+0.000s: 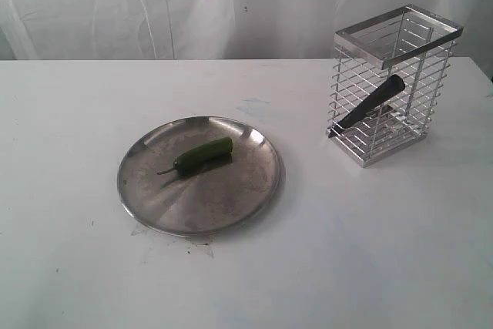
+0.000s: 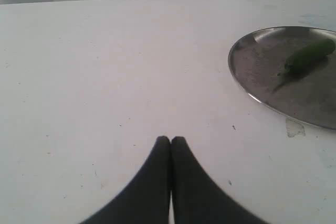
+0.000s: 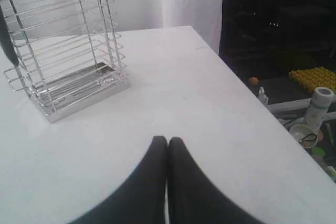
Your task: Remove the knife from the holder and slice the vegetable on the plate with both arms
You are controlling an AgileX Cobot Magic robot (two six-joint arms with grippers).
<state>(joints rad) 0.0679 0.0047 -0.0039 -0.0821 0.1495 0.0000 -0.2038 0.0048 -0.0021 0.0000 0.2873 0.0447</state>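
No writing shows anywhere. Both sets of black fingers, left (image 2: 170, 140) and right (image 3: 168, 140), are pressed together, holding nothing, above the white tabletop (image 1: 370, 252). The glossy green vegetable (image 1: 202, 155) lies mid-plate (image 1: 154, 206), a scuffed round steel dish. At two o'clock, the knife (image 1: 370, 104) leans tilted inside the wire holder (image 1: 389, 82).

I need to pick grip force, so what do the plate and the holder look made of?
The plate looks like stainless steel, dull and scuffed with a soft sheen. The holder looks like bright plated steel wire, thin shiny bars under a flat metal rim.
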